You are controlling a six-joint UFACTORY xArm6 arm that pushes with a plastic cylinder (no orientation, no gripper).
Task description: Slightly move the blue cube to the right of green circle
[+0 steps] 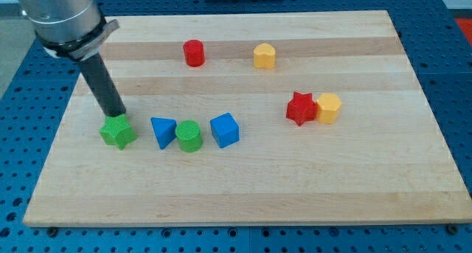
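Note:
The blue cube (pixel 225 130) sits on the wooden board (pixel 243 186) just right of the green circle (pixel 189 136), a green cylinder, with a small gap between them. A blue triangle (pixel 163 131) touches the green circle's left side. My tip (pixel 118 116) is at the view's left, at the top edge of a green star (pixel 118 132), well left of the blue cube.
A red cylinder (pixel 194 52) and a yellow block (pixel 265 55) stand near the view's top. A red star (pixel 301 108) touches a yellow block (pixel 328 108) at the right. The arm's grey body (pixel 63 17) hangs over the top left corner.

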